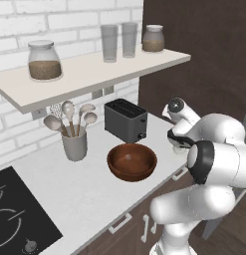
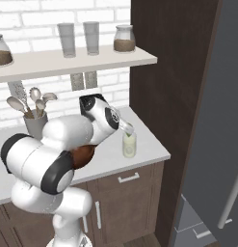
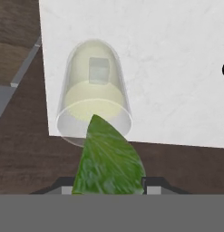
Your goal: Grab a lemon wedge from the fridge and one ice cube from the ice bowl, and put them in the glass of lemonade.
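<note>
My gripper [image 3: 106, 188] is shut on the lemon wedge [image 3: 109, 158], which looks green and pointed in the hand view. The wedge hangs just above the rim of the glass of lemonade [image 3: 93, 97], a clear tumbler with pale yellow liquid and an ice cube [image 3: 99, 70] in it. From the right base the gripper [image 2: 126, 128] hovers right over the glass [image 2: 129, 144], near the counter's right end. The ice bowl [image 1: 132, 162], wide and reddish-brown, sits in front of the toaster. The grey fridge [image 2: 217, 120] stands at the far right.
A black toaster [image 1: 125, 119] and a grey utensil cup [image 1: 74, 144] stand behind the bowl. The shelf [image 1: 94, 74] above carries jars and two tall glasses. A dark wood panel [image 2: 168, 72] rises right of the counter. A cooktop [image 1: 15, 214] lies at the left.
</note>
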